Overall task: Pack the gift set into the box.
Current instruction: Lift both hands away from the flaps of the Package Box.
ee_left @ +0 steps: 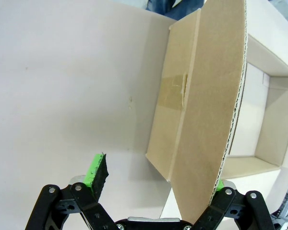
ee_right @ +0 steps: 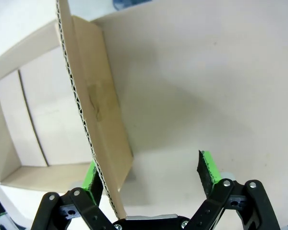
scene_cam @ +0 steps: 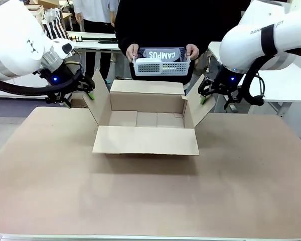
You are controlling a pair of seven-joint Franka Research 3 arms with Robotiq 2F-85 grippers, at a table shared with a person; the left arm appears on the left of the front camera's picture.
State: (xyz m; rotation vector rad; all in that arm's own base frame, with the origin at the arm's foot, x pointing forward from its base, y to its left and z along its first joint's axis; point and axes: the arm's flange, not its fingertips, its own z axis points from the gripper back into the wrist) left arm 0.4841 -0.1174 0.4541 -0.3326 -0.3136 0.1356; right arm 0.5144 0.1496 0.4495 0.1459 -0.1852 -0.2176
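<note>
At the middle of the surface stands the box, open and bare inside, its near flap laid flat toward the robot and its two side flaps raised. The left claw is spread wide with the left side flap standing edge-on between its fingers, close against one pad and well off the other. The right claw is just as wide around the right side flap, likewise crowded to one side. Neither grips anything. Beyond the far wall a person holds a white lattice basket in both hands, with a dark item printed CAMPUS in it, likely the gift set. The risk lies in the flaps: unheld, either could lean over the opening and snag the basket or its contents on the way down. Should the claws close, the off-centre cardboard would likely be pushed sideways first, creasing it or nudging the light box across the surface. Uneven pulls from the two arms could also skew it away from the person's drop.
</note>
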